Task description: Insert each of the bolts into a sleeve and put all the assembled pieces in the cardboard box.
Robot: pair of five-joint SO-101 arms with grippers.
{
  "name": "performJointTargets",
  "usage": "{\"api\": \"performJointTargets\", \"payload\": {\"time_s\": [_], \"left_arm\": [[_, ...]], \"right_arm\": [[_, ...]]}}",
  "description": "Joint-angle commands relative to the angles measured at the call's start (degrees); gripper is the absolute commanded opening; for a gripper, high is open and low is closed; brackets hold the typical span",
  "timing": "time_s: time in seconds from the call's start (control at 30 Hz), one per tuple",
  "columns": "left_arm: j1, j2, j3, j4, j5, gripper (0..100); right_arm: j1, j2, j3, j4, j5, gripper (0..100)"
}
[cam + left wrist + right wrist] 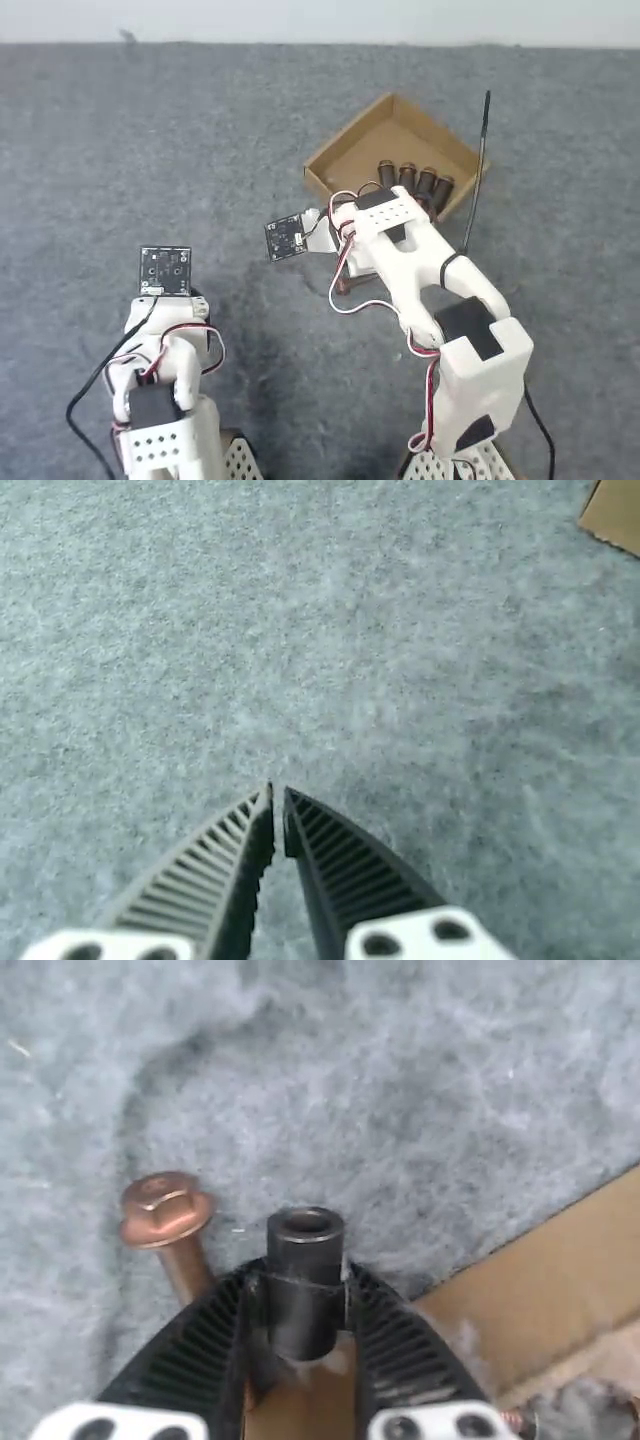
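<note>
My right gripper point(303, 1290) is shut on a black sleeve point(304, 1270), whose open bore faces outward between the ribbed fingers. A copper bolt point(166, 1215) with a flanged hex head lies on the grey carpet right beside that gripper. In the high view the right arm point(400, 240) hangs just in front of the cardboard box point(350, 150), which holds several assembled pieces point(415, 183) along its near side. The bolt's shaft point(343, 285) peeks out under the arm. My left gripper point(277, 802) is shut with nothing in it, over bare carpet at the near left.
The thin black tail of a cable tie on the right arm sticks up beside the box's right edge. A corner of the box point(612, 515) shows far off in the left wrist view. The box wall point(540, 1290) lies close to the right gripper. Grey carpet covers the table.
</note>
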Motion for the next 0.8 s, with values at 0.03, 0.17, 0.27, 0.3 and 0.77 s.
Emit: {"api": "performJointTargets", "payload": {"time_s": [0.03, 0.17, 0.27, 0.3, 0.77], "left_arm": [[-0.2, -1.0, -0.6, -3.2, -0.4, 1], [-0.2, -1.0, -0.6, -3.3, -0.4, 1], [-0.2, -1.0, -0.6, -3.3, -0.3, 1], [-0.2, -1.0, -0.6, -3.3, -0.3, 1], [0.5, -1.0, -0.6, -3.3, 0.2, 1]], "right_arm": [[-0.1, -1.3, -3.3, -0.3, -9.0, 0.6], [2.2, -5.9, -5.9, -0.2, -30.0, 0.6], [5.8, -10.2, -5.5, 0.0, -44.2, 0.6], [7.6, -11.8, -4.3, 0.0, -48.0, 0.6], [19.4, -46.5, 28.7, -0.6, -65.4, 0.6]]}}
